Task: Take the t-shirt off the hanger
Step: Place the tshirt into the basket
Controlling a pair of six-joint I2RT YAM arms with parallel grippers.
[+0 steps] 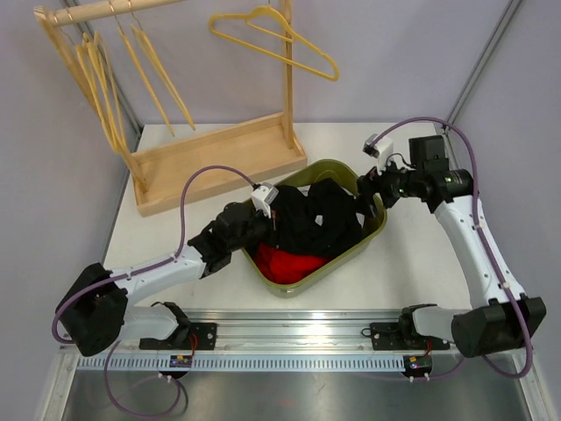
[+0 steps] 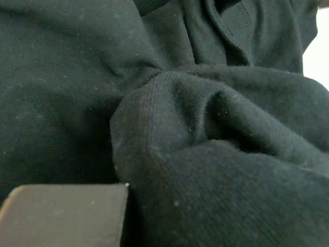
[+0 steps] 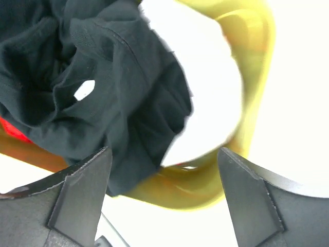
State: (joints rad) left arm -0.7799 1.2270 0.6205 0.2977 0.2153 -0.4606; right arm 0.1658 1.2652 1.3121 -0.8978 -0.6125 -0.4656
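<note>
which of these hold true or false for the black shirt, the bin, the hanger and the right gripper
1. The black t-shirt lies bunched in the olive bin. True.
2. A red garment lies on top of the black t-shirt. False: the red shows from under the shirt, at the bin's near side.
3. The right gripper is open. True.
4. The black t-shirt hangs on the yellow hanger. False: that hanger is bare, up on the wooden rack.
5. The wooden rack stands to the right of the bin. False: it stands behind the bin, to the left.
</note>
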